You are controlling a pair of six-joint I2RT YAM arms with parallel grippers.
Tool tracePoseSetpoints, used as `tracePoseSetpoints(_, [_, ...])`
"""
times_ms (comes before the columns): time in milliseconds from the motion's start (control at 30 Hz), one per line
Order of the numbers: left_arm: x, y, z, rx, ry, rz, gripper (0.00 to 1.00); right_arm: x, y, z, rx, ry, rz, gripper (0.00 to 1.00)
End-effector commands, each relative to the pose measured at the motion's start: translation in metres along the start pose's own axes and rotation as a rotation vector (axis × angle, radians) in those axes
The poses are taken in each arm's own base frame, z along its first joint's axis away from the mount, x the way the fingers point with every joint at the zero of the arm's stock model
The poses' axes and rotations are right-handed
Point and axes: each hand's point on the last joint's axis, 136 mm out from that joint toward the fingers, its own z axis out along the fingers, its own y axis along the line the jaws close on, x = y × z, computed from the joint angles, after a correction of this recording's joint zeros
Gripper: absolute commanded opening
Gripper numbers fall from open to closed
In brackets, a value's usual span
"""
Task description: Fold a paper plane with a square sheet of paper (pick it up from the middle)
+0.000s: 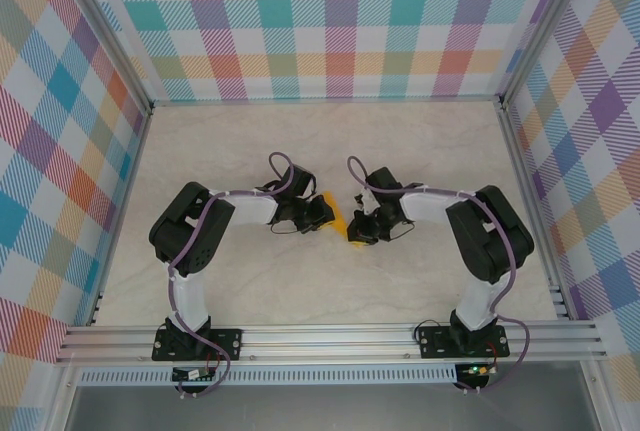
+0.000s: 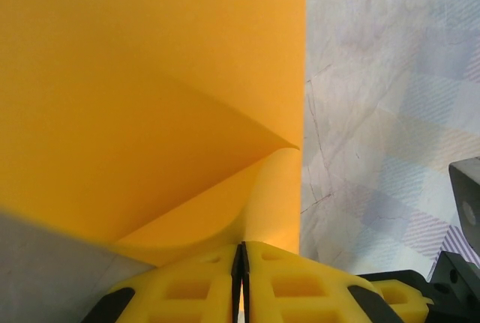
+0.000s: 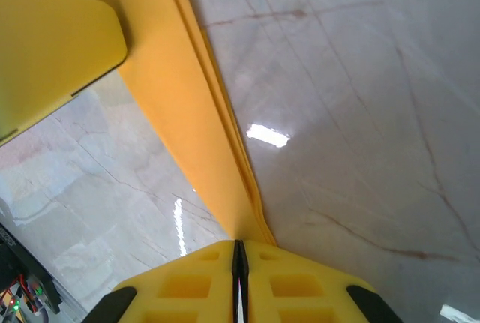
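The orange-yellow sheet of paper (image 1: pixel 339 219) hangs between my two grippers above the middle of the table, folded into layers. I cannot tell whether it has a paper plane's dart shape. My left gripper (image 1: pixel 322 213) is shut on its left side. In the left wrist view the paper (image 2: pixel 150 76) spreads wide with a curled flap, its edge pinched in the closed left gripper (image 2: pixel 241 252). My right gripper (image 1: pixel 358 227) is shut on the other side. In the right wrist view the paper (image 3: pixel 187 113) runs as a narrow layered strip out of the closed right gripper (image 3: pixel 240 248).
The marble-patterned table (image 1: pixel 330 141) lies under both arms, walled by checked panels (image 1: pixel 330 21) at the back and sides. An aluminium rail (image 1: pixel 330 336) carries the arm bases at the near edge. A yellow fingertip (image 3: pixel 52 46) of the left gripper is close by in the right wrist view.
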Motion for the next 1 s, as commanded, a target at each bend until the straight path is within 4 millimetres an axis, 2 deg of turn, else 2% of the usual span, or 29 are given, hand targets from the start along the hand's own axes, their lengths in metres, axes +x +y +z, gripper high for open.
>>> tracePoseSetpoints(0, [0.012, 0.069, 0.013, -0.235, 0.008, -0.071, 0.12, 0.045, -0.035, 0.001, 0.106, 0.127, 0.104, 0.11])
tracePoseSetpoints(133, [0.013, 0.068, 0.013, -0.232, 0.01, -0.069, 0.13, 0.057, -0.043, -0.002, 0.128, 0.143, 0.126, 0.11])
tracePoseSetpoints(267, [0.013, 0.067, 0.013, -0.225, 0.014, -0.065, 0.13, 0.053, -0.041, -0.013, 0.136, 0.093, 0.117, 0.11])
tracePoseSetpoints(433, [0.013, 0.064, 0.014, -0.212, 0.021, -0.056, 0.12, 0.026, -0.006, -0.032, 0.038, -0.014, 0.044, 0.12])
tracePoseSetpoints(533, [0.013, 0.061, 0.014, -0.204, 0.021, -0.053, 0.12, 0.007, 0.018, -0.035, -0.05, -0.054, 0.0, 0.12])
tracePoseSetpoints(633, [0.012, 0.06, 0.013, -0.199, 0.019, -0.052, 0.12, -0.008, 0.03, -0.027, -0.091, -0.053, -0.006, 0.12])
tracePoseSetpoints(767, [0.013, 0.058, 0.013, -0.19, 0.021, -0.048, 0.12, -0.023, 0.032, -0.012, -0.094, -0.038, -0.005, 0.12])
tracePoseSetpoints(967, [0.013, 0.055, 0.013, -0.179, 0.027, -0.047, 0.12, -0.024, 0.03, 0.004, -0.102, 0.005, -0.009, 0.12])
